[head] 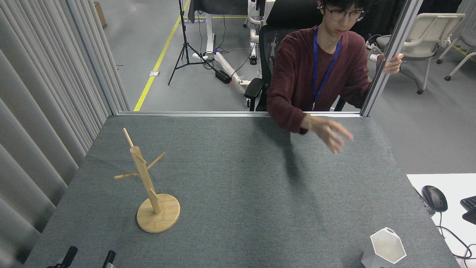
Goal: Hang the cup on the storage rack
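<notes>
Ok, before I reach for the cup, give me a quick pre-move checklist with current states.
1. Cup upright on the table, near right corner: ok.
2. Storage rack standing, pegs free: ok.
3. Table between cup and rack unobstructed: ok.
4. Person's hand over the far table edge: not ok, wait.
5. Left claw just visible at bottom edge, open or shut: open.
6. Right claw in view: not ok.

a grey felt-covered table (238,193) is seen. the storage rack (150,186) is stood upright on it at the left. the cup (385,248) is set at the near right corner, well apart.
</notes>
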You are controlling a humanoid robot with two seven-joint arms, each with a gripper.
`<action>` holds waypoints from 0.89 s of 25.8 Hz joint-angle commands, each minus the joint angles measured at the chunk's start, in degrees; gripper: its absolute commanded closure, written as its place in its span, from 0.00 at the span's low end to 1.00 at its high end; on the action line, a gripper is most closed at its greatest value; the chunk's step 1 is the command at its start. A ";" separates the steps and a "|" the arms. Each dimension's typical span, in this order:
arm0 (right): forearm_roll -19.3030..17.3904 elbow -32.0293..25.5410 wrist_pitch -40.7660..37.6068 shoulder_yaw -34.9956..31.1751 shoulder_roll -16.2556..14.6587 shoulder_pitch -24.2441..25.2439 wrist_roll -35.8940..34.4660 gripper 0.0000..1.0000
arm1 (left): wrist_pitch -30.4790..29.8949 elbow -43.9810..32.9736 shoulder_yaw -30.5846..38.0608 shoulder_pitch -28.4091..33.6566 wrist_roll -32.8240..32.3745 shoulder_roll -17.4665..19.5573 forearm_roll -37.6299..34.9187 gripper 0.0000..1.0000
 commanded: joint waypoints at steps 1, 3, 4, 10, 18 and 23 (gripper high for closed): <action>0.13 0.05 0.25 0.00 0.01 -0.04 -0.02 0.01 | -0.30 0.47 -0.01 0.12 0.06 0.02 0.02 0.01; 0.13 -0.03 0.25 0.00 0.01 -0.04 -0.02 0.01 | -0.21 0.64 -0.01 0.12 0.06 0.02 -0.07 0.01; 0.13 -0.04 0.25 -0.09 0.01 -0.04 -0.02 0.01 | -0.21 0.91 -0.01 0.12 0.06 0.02 0.02 0.01; 0.22 2.42 4.11 0.00 -0.43 -1.00 0.33 0.01 | -0.12 1.26 -0.01 0.12 2.00 0.02 0.28 0.01; 0.31 6.03 4.11 0.79 -0.96 -3.38 0.42 0.01 | -0.12 1.43 -0.01 0.12 2.00 0.02 0.19 0.01; 0.31 7.35 3.85 0.88 -1.04 -5.14 1.12 0.01 | -0.03 1.52 -0.01 0.12 2.00 0.02 0.10 0.01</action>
